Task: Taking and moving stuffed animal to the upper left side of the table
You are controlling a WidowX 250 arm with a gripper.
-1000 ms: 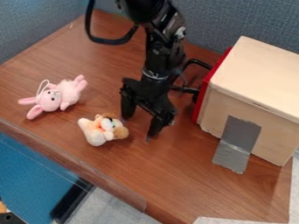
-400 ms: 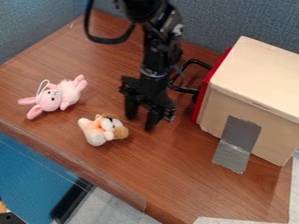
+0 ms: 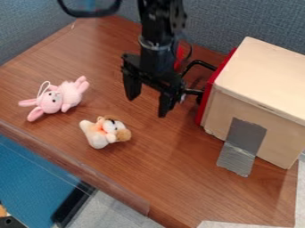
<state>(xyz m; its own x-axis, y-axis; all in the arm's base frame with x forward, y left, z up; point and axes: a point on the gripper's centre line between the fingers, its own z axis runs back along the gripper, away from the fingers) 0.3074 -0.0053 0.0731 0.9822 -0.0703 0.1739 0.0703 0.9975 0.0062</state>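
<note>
"Which stuffed animal lies where?"

"Two lie on the wooden table (image 3: 196, 189). The plush dog (image 3: 102, 132), pale with brown ears, is near the lower-left edge, its head toward the right. The pink plush rabbit (image 3: 55, 100) lies farther left, between the lower-left and upper-left edges, its long ears toward the left and a white cord loop (image 3: 44, 87) beside its head. The two are apart."

"And the gripper (image 3: 147, 106)?"

"Black, pointing down, up and to the right of the dog and touching neither animal. Its fingers are spread, with nothing pinched between them."

"What stands beyond it?"

"At the table's right side, a pale wooden box (image 3: 256, 84) with a red face (image 3: 208, 98) toward the gripper. Grey tape (image 3: 241, 142) runs down its front onto the tabletop. Blue-grey partitions (image 3: 238, 20) border the table's far edges."
</note>
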